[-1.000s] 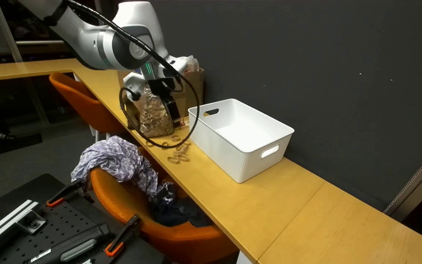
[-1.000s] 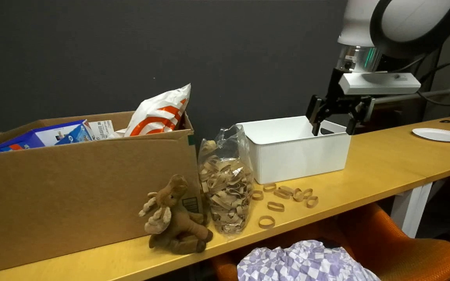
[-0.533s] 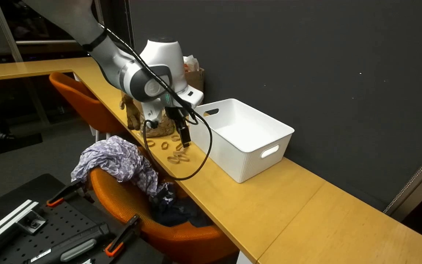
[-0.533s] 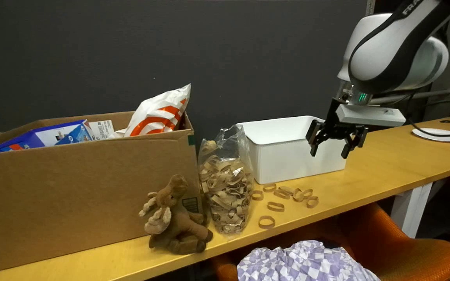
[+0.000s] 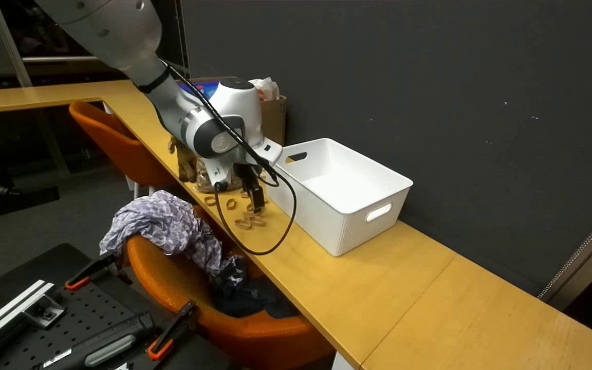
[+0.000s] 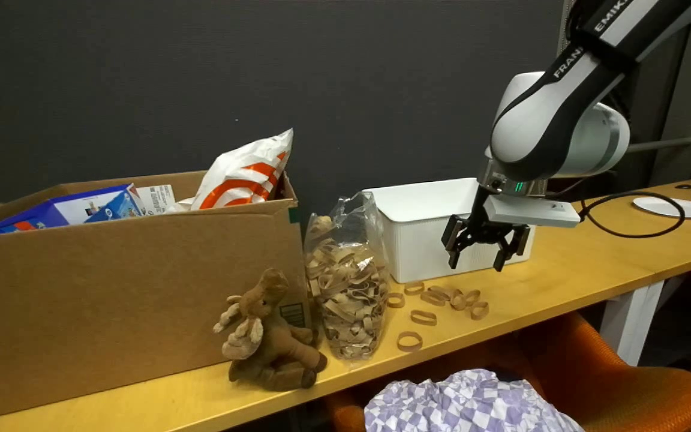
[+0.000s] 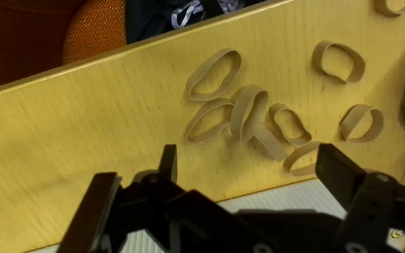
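While its jaws stand spread wide and unloaded, the gripper (image 6: 477,264) hangs fingers-down above the yellow bench (image 6: 597,252), just beside the long wall of the white bin (image 6: 420,249). Loose tan bands (image 7: 240,112) lie on the bench near and below it, along that same wall. Wrist view: several bands overlap in a small cluster, others lie singly nearer a clear bag (image 6: 348,294), and one finger (image 7: 338,172) partly hides the loop closest to the bin. Fingertips stand apart from the bench in an exterior view; exact height cannot be judged. The clear bag is upright between the bin and a cardboard box (image 6: 135,306), filled most of the way with bands of the same kind. Brown plush toy (image 6: 276,354) sits just beside the bag, in front of the box. White plastic sack (image 6: 246,174) with orange markings and a blue package (image 6: 114,210) show above the box rim. White plate (image 6: 678,208) lies flat farther along the bench, well apart from the bin. Below the bench edge: orange chair (image 5: 270,336), purple-and-white cloth (image 5: 162,221) draped over its back. Dark perforated board (image 5: 95,303) nearby, carrying clamps (image 5: 161,350).
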`<state>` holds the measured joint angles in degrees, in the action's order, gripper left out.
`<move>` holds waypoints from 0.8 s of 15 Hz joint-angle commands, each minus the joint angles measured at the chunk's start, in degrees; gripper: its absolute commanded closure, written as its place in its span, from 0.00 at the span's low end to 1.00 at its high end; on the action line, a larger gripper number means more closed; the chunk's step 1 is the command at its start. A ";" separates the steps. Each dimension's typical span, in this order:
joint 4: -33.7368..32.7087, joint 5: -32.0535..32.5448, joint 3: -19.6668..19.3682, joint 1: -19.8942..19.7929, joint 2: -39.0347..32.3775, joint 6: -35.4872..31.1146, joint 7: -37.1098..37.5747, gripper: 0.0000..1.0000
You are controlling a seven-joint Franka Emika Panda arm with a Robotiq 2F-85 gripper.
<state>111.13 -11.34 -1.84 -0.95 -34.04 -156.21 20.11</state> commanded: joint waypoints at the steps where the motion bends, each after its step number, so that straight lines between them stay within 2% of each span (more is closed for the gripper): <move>1: -4.96 -1.71 0.75 -0.90 -4.03 2.19 -1.34 0.00; 8: -9.46 -1.68 0.93 -0.99 -9.08 3.97 -1.46 0.00; 12: -11.40 -1.33 1.43 -0.94 -11.32 2.59 -2.85 0.00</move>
<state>102.63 -11.46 -1.73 -1.05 -43.43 -154.01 19.67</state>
